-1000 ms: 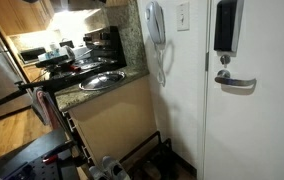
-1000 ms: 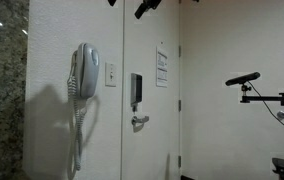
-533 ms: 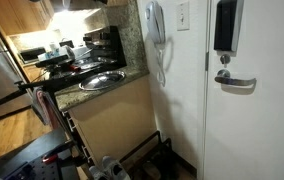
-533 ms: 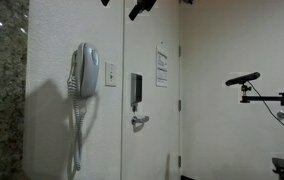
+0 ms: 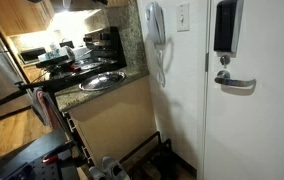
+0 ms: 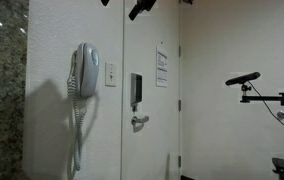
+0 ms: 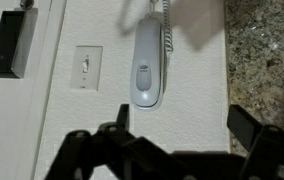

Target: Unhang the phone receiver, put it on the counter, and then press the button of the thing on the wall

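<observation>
Wrist view faces the white wall (image 7: 192,95), where the phone receiver (image 7: 147,65) hangs in place, not yet lifted. Its white cord (image 7: 167,20) runs off the top edge of that picture. The gripper (image 7: 182,120) is spread wide with nothing between its jaws and stands well apart from the handset.

In both exterior views the receiver sits high on the wall, between the speckled granite upstand (image 5: 130,40) and the light switch (image 5: 183,15). The cord dangles below it. The counter (image 5: 122,88) lies lower and to the granite side. It carries a round metal basin (image 5: 100,80), sink or bowl I cannot tell, close to its wall-side end, and a black appliance (image 5: 104,45) further back.

Several things could go wrong from here:
- **Grip:** the handset is smooth and rounded, so an off-centre pinch could squeeze it out of the jaws. A grip set too deep could catch whatever holds the handset, which is hidden behind it.
- **Cord:** it may snag on the fingers. Once the handset is laid down, the cord's pull could drag it off the counter's front edge.
- **Set-down:** little bare granite shows at the near end, so the receiver could slide into the basin.
- **Button:** the switch seems the likeliest target, but the dark box (image 7: 10,45) on the door is near it. A drifting approach could press the wrong thing.
</observation>
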You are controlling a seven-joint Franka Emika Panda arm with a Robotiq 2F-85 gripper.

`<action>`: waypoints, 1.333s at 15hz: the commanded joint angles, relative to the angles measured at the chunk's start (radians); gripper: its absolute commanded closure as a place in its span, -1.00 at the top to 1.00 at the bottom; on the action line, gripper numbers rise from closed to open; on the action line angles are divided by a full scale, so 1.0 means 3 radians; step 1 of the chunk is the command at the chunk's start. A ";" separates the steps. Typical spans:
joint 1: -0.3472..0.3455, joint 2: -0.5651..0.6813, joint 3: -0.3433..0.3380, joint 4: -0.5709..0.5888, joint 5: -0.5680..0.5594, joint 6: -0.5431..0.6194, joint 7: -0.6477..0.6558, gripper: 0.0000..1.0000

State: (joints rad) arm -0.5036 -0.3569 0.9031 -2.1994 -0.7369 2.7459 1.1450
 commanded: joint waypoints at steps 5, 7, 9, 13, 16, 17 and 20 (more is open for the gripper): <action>0.0000 0.0000 0.0000 0.0000 0.0000 0.0000 0.0000 1.00; -0.0056 0.0018 0.0050 0.0023 -0.0054 -0.0009 0.0041 1.00; -0.0167 0.0055 0.0139 0.0065 -0.0155 0.0026 0.0126 1.00; -0.0546 0.0071 0.0420 0.0164 -0.0512 0.0141 0.0447 1.00; -0.0885 0.0129 0.0693 0.0292 -0.0776 0.0123 0.0667 1.00; -0.1005 0.0139 0.0786 0.0338 -0.0861 0.0124 0.0730 1.00; -0.1371 0.0217 0.1082 0.0488 -0.1093 0.0180 0.0852 1.00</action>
State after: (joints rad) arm -0.8149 -0.3325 1.1479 -2.1114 -0.9910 2.7748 1.3545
